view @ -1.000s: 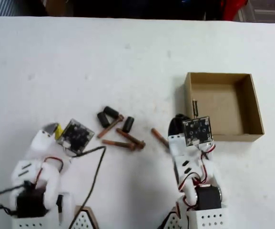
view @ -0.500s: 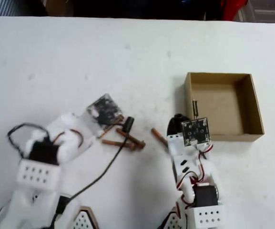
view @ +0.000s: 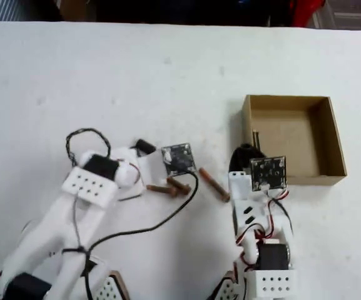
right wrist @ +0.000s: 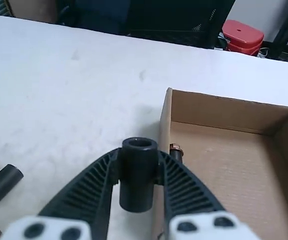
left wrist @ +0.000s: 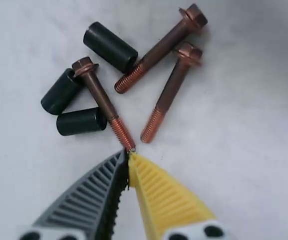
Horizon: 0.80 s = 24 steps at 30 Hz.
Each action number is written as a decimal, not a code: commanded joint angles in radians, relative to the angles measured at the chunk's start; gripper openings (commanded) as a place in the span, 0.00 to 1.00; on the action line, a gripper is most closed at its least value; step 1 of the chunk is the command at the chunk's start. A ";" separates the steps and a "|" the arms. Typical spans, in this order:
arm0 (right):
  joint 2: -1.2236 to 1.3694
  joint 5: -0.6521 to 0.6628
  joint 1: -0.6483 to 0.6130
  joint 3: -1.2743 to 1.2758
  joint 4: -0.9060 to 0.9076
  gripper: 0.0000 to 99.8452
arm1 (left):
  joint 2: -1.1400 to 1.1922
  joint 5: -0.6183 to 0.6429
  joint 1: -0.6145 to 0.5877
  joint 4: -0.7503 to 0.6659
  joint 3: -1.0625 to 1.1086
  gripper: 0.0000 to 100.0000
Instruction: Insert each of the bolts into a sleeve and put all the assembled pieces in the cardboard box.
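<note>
Nearest bolt (left wrist: 101, 102) flat on the table (view: 167, 75), threaded end toward the left gripper (left wrist: 129, 156). Second bolt (left wrist: 168, 95) and third bolt (left wrist: 156, 50) fanned out just beside it. First sleeve (left wrist: 81, 121) apparently touching the nearest bolt's shank, second sleeve (left wrist: 61, 91) up by its head, third sleeve (left wrist: 110, 46) near the third bolt's threads. None of these joined yet. Fourth bolt (view: 211, 183) alone, between the pile and the right arm.

Held sleeve (right wrist: 138, 187) upright, bore up, clamped between both fingers of the right gripper (right wrist: 139, 155), just beside the near wall of the cardboard box (right wrist: 218, 112). Inside, against that wall, a bolt head (right wrist: 175, 149). Probably one finished piece, but too hidden to say.

Left gripper pressed together on nothing, tips almost touching the nearest bolt's threaded end. Swung there within the last second, from the table's left side out over the pile. Right arm barely shifted meanwhile, sleeve gripped throughout.

Likely meaning: bolt pick about to begin, to feed the waiting sleeve. Fingers to part first, then straddle the shank. Some risk of nudging the bolt away with closed tips.
</note>
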 commanded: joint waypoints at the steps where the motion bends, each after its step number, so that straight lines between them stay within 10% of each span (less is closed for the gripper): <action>1: -0.013 -0.009 0.031 -0.005 -0.028 0.02 | 0.073 -0.066 0.041 -0.069 -0.044 0.02; 24: -0.015 -0.009 0.044 -0.006 -0.030 0.02 | 0.641 -0.138 0.120 -0.124 -0.371 0.15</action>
